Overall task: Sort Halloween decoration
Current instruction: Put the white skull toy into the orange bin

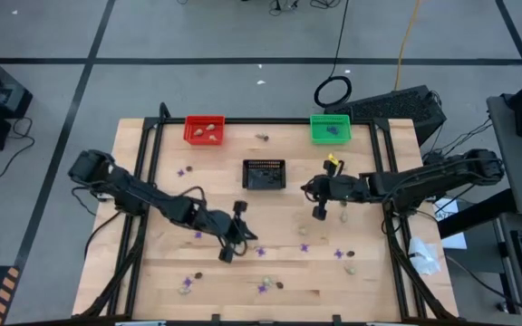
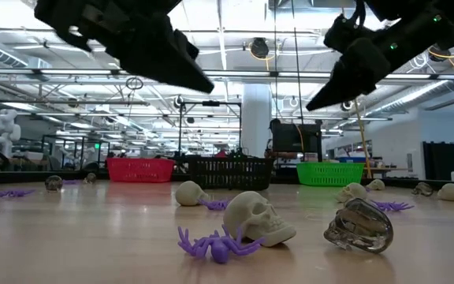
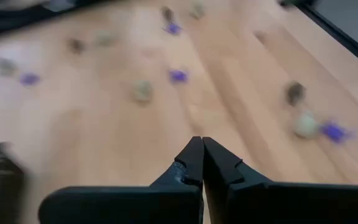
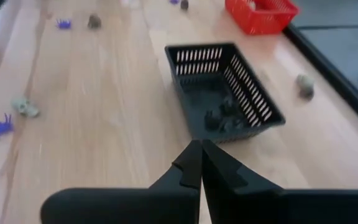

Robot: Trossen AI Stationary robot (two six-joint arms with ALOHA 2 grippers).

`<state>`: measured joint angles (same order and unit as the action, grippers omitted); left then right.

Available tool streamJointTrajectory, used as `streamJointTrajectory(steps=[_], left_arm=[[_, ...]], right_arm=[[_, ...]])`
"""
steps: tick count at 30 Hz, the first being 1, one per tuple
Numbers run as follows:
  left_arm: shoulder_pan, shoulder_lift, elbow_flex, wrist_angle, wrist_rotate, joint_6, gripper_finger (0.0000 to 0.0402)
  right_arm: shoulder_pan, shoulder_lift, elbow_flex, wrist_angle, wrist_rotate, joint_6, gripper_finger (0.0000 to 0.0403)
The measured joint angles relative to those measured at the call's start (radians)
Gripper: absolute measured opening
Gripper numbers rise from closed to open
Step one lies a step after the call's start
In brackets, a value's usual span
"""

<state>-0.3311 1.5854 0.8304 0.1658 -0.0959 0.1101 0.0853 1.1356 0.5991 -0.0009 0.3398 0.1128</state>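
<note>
Between picks: left pincer and right pincer both pressed together, empty, above the surface, trinkets strewn across its near half; next move, I judge, calls for spreading over one trinket.

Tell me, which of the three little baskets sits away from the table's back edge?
The black basket. It sits farther in on the table, between the two arms, while the red basket and green basket sit at the back edge.
</note>
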Motion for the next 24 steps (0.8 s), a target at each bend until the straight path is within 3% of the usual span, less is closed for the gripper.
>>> streamJointTrajectory(steps=[11, 16, 24], left_arm=[[-0.060, 0.185, 0.167, -0.047, 0.165, -0.002, 0.0012], [-0.086, 0.240, 0.187, -0.029, 0.245, -0.053, 0.0065], [-0.117, 0.385, 0.235, 0.076, 0.200, -0.079, 0.0148]], right_arm=[[-0.054, -0.012, -0.001, 0.079, -0.001, -0.065, 0.0000], [-0.070, -0.009, -0.001, 0.094, -0.001, -0.073, 0.0000], [-0.071, -0.009, -0.001, 0.096, -0.002, -0.013, 0.0000]])
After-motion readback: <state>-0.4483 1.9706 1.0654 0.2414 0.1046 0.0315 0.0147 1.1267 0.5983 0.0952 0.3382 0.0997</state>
